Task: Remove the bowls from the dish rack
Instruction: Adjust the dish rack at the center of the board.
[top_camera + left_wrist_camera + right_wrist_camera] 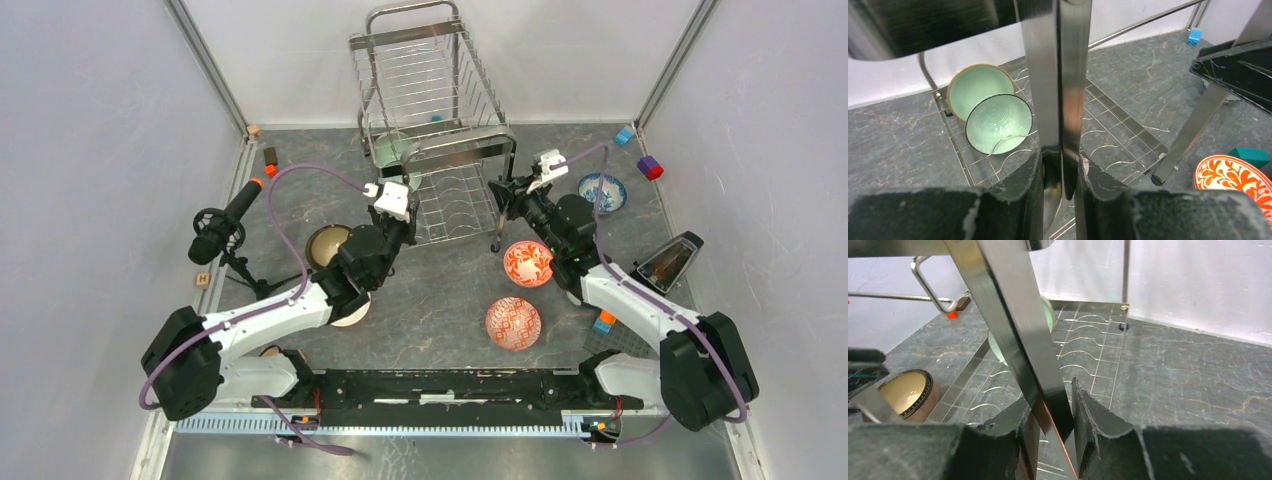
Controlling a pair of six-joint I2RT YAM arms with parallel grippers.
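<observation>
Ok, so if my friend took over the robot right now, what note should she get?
Left gripper: shut on a flat upright bar of the shiny steel wire dish rack.
Right gripper: shut on another flat bar of the rack.
In the rack: two pale green round bowls, on the lower tier.
Out on the table: dark brown bowl with cream inside, white bowl partly under the left arm, two red-orange patterned bowls, blue-and-white bowl.
Left to do: probably let go of the rack, then lift out both green bowls.
</observation>
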